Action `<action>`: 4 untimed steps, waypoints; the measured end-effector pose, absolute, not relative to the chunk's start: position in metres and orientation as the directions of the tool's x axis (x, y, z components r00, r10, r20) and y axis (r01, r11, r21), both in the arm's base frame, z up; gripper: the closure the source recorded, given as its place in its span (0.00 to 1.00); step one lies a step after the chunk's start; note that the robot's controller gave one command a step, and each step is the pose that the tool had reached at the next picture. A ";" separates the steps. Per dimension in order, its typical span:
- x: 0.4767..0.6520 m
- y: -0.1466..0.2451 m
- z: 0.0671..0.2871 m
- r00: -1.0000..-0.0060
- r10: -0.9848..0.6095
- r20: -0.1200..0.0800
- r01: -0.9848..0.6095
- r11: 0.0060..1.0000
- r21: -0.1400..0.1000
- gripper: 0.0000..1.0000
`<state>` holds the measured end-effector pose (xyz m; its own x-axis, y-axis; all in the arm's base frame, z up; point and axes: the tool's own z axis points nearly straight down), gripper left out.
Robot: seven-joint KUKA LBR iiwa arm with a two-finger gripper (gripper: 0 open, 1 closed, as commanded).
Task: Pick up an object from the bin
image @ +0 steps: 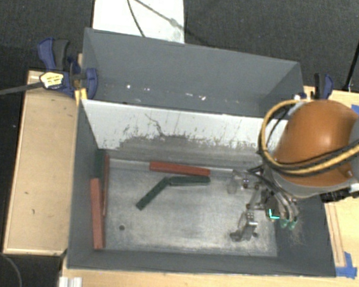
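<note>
My gripper (247,224) hangs low over the bin floor at the right side, under the arm's orange cover. No loose thing shows beneath it or in it. The nearest thing is a dark green bent strip (169,189), lying flat in the middle of the floor well to the gripper's left. Just behind that strip, a short red-brown bar (179,169) lies along the foot of the back wall.
A long red-brown bar (96,213) lies along the left wall, with a dark green bar (99,163) beside its far end. Bare floor stretches between the green strip and the gripper. The bin's right wall slopes up close behind the gripper.
</note>
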<state>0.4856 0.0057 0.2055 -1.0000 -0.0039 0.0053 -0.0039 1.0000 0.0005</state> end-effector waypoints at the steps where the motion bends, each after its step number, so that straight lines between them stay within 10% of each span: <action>1: 0.562 0.073 0.067 -0.997 0.078 -0.002 0.078 0.997 0.003 0.00; 3: 0.585 0.149 0.103 -0.966 -0.258 -0.006 -0.258 0.966 0.001 0.00; 4: 0.583 0.143 0.070 -0.929 -0.369 0.000 -0.369 0.929 0.000 0.00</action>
